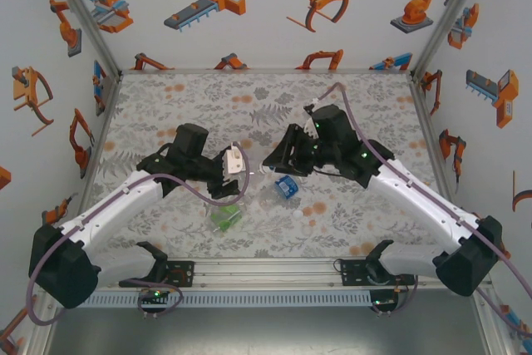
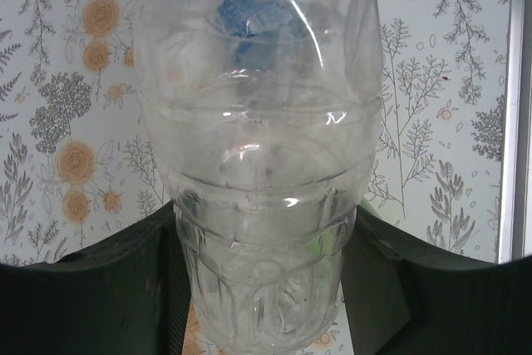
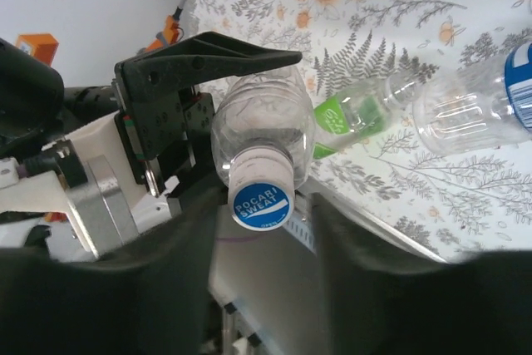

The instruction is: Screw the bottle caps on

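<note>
Right wrist camera showed the plain clear bottle held on its side off the table, pinched about its body by the left gripper, with a blue-printed white cap seated on its neck. On either side of that cap stood the fingers of the right gripper, parted, a gap visible beside the cap. Behind, the green-labelled bottle and the blue-labelled bottle lay close together on the flowered table.
</note>
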`<state>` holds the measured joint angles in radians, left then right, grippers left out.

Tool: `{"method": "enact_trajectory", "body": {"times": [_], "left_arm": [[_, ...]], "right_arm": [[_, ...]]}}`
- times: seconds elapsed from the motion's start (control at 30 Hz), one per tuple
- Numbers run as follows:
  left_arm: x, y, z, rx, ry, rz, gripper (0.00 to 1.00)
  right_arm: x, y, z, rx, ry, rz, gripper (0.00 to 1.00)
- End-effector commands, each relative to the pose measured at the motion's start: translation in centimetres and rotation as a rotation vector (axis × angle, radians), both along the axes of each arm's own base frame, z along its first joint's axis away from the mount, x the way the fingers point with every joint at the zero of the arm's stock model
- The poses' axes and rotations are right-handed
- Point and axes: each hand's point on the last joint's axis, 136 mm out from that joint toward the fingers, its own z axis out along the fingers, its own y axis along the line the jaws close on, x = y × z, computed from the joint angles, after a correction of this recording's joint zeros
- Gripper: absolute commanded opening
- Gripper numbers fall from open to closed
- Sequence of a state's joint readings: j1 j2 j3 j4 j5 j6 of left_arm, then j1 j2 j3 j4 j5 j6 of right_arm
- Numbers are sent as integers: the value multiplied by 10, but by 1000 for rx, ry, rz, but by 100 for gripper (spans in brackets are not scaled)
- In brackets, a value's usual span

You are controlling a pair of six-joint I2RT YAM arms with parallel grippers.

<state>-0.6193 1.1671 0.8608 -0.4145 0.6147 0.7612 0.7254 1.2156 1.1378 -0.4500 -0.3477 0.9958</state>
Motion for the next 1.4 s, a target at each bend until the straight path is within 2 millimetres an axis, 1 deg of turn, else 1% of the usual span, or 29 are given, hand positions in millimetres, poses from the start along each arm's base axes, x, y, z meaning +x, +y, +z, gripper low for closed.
{"method": "enact_trajectory", "body": {"times": [0.0, 0.03, 0.1, 0.2, 0.27, 0.37, 0.43, 0.53, 0.67, 0.73, 0.83, 0.93, 1.23, 1.37], "left_arm": [[-5, -4, 12, -30, -7, -40, 0], [-5, -4, 12, -26, -3, -41, 0], [-6, -4, 11, -21, 3, -47, 0], [-11, -5, 12, -39, 2, -76, 0], [-13, -6, 12, -46, 7, -88, 0], [-15, -5, 12, -45, 9, -94, 0], [-15, -5, 13, -48, 7, -98, 0], [-17, -6, 16, -57, 5, -106, 0], [-23, -6, 18, -69, 16, -129, 0], [-25, -6, 19, -72, 20, -137, 0], [-27, -6, 20, -75, 18, -143, 0], [-26, -5, 20, -70, 15, -140, 0], [-27, -5, 22, -77, 11, -147, 0], [-28, -5, 22, -78, 10, -150, 0]], "right_arm": [[-1, -11, 25, -83, -226, 78, 62], [0, -13, 31, -96, -281, 92, 65], [0, -15, 44, -123, -416, 148, 65], [-6, -15, 57, -143, -556, 250, 65], [-14, -10, 64, -147, -657, 357, 65], [-36, -2, 69, -133, -840, 560, 65], [-45, 0, 70, -131, -945, 642, 64], [-55, 2, 67, -133, -1057, 750, 65], [-79, 7, 62, -72, -1217, 941, 64], [-83, 9, 61, -53, -1276, 972, 64], [-77, 12, 59, -62, -1307, 957, 61], [-72, 15, 51, -72, -1298, 955, 58], [-73, 23, 46, -11, -1270, 962, 52], [-71, 25, 39, -15, -1250, 967, 48]]}}
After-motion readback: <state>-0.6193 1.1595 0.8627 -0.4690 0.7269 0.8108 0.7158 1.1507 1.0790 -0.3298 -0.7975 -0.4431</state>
